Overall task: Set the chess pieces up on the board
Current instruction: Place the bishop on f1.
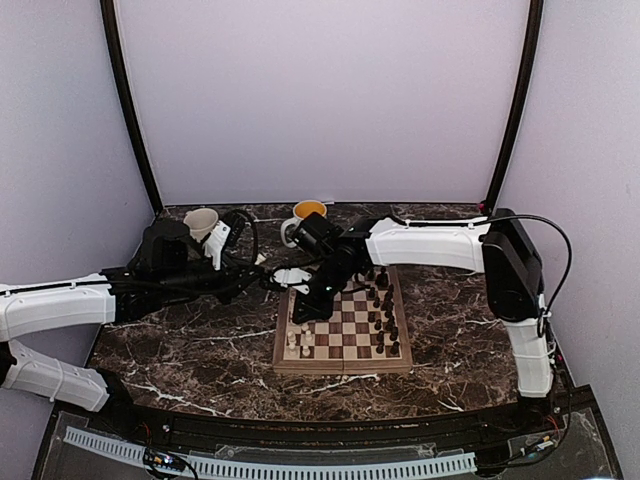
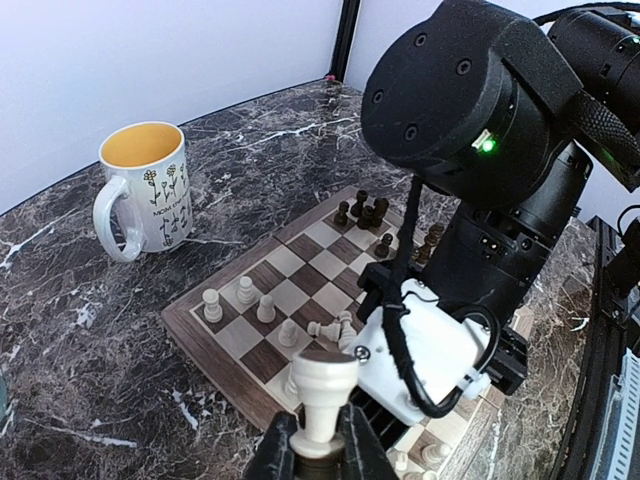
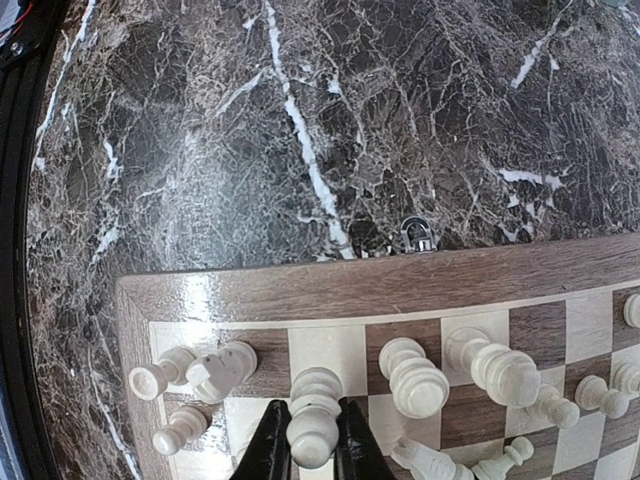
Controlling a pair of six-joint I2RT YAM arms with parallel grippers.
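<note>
The wooden chessboard (image 1: 340, 367) lies mid-table. Dark pieces (image 1: 385, 310) stand along its right side and cream-white pieces (image 1: 298, 340) along its left. My left gripper (image 1: 290, 277) hovers at the board's far left corner. In the left wrist view it (image 2: 318, 445) is shut on a cream-white piece (image 2: 325, 385), held upside down. My right gripper (image 1: 305, 305) is low over the board's left rows. In the right wrist view it (image 3: 305, 450) is shut on a cream-white piece (image 3: 313, 420) standing on a square near the board's border (image 3: 400, 285). Other white pieces (image 3: 415, 375) stand or lie around it.
A white flowered mug with a yellow inside (image 1: 300, 220) stands just behind the board and also shows in the left wrist view (image 2: 150, 190). A cream mug (image 1: 202, 222) stands at the back left. The right arm's wrist (image 2: 480, 150) is close in front of my left gripper.
</note>
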